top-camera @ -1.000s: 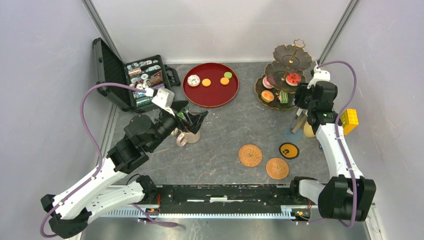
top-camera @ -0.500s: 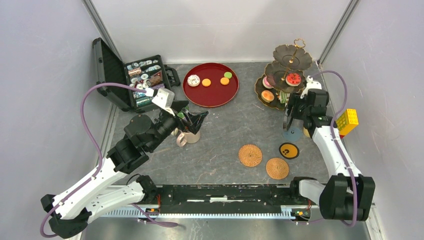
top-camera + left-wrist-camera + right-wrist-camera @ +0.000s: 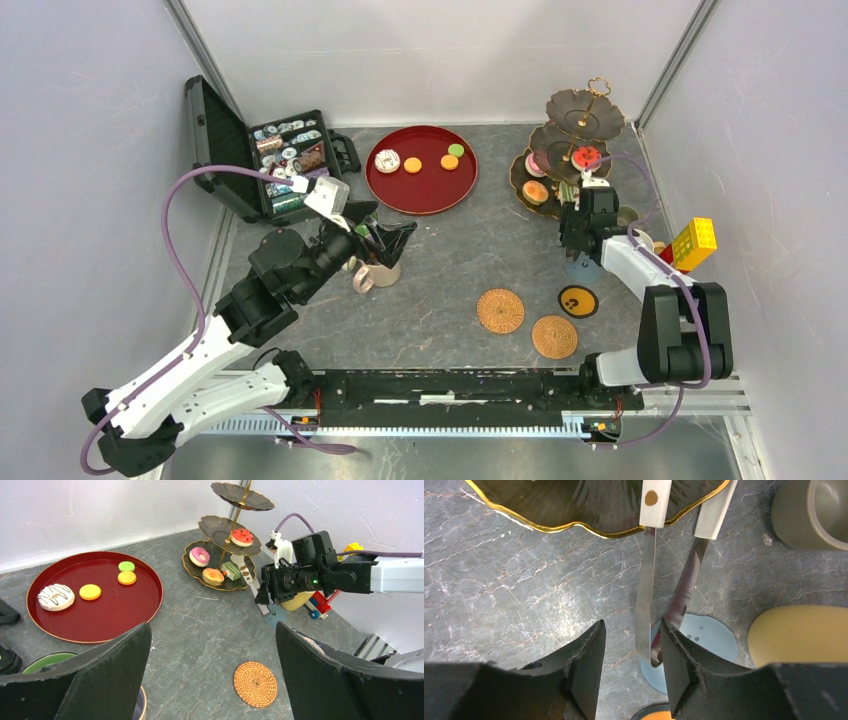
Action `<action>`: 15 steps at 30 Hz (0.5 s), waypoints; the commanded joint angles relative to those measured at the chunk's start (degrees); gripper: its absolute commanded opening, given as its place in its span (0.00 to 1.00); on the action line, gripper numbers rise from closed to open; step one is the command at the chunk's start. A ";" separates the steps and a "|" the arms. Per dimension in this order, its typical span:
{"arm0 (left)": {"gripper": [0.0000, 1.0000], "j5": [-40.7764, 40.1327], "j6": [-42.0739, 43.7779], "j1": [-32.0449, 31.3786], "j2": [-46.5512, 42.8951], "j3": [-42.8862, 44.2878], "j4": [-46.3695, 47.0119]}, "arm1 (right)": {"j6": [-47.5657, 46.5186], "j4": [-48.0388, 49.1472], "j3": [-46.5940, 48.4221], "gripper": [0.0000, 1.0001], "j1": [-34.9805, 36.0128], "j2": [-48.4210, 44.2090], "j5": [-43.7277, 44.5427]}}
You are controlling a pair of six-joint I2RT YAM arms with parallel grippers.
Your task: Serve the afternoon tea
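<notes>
Left fingers (image 3: 100,680) wide apart, right fingers (image 3: 584,665) part-open astride a knife, tiered stand (image 3: 575,103) carrying four cakes (image 3: 535,190), red tray (image 3: 430,190) holding four more.

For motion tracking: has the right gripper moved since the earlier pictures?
Yes: the right gripper went leftward, from right of the three-tier stand to its near side.

Left arm: white-and-black jointed left arm (image 3: 215,345), stretched up and inward from its base, elbow bent.
Left gripper: black two-finger left gripper (image 3: 212,627), level, jaws spread wide.
Right arm: white-and-black jointed right arm (image 3: 660,285), folded tight at the elbow, forearm angled inward behind its jaws.
Right gripper: black two-finger right gripper (image 3: 631,627), pointing down, jaws partly apart, tips not meeting.
</notes>
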 commanded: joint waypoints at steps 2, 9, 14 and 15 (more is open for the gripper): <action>1.00 0.22 1.96 -0.17 0.36 1.75 1.77 | 0.62 8.44 -1.40 0.49 0.01 2.84 2.34; 1.00 0.09 2.05 -0.13 0.54 1.74 1.75 | 0.60 15.04 -3.49 0.40 0.06 5.65 3.44; 1.00 0.09 2.14 -0.09 0.50 1.74 1.71 | 0.08 17.00 -5.30 0.28 0.00 5.30 2.79; 1.00 0.06 2.14 -0.14 0.49 1.74 1.76 | -0.29 16.89 -5.47 0.25 -0.01 4.89 2.56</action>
